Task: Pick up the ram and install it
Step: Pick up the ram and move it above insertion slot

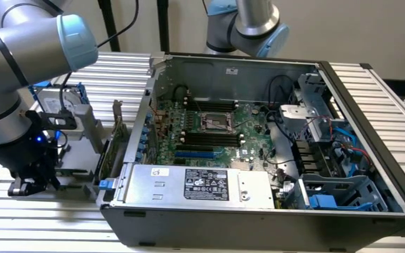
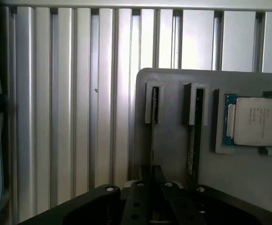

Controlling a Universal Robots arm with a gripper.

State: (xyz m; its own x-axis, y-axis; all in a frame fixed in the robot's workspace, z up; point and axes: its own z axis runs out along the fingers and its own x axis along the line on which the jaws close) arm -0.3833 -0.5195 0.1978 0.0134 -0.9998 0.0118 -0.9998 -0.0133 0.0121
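You have a slatted aluminium surface [image 1: 378,105] under everything. On it sits the open computer case [image 1: 259,224], which takes up most of the exterior view. Your arm [image 1: 19,68] stands outside the case at the exterior view's left, pointing down. A second arm [image 1: 248,26] hangs behind the case's far wall.

Inside the case, the silver power supply [image 1: 195,184] runs along the near wall. Beyond it is the green motherboard [image 1: 252,118], with black memory slots [image 1: 210,139] beside the processor socket [image 1: 213,122].

Outside the case, at the exterior view's left, a grey holder [image 2: 173,136] lies on the surface, and a green card [image 1: 116,139] stands on edge between it and the case. The gripper [image 2: 153,185] is low over this holder.

In the wrist view, the square silver processor [image 2: 255,121] sits in its own recess in the holder. Next to that recess is a slot holding a second strip [image 2: 192,154]. The ram [image 2: 153,140] stands on edge in the slot beyond, and its thin edge runs straight in under the gripper.

You cannot tell whether the jaws have closed on it
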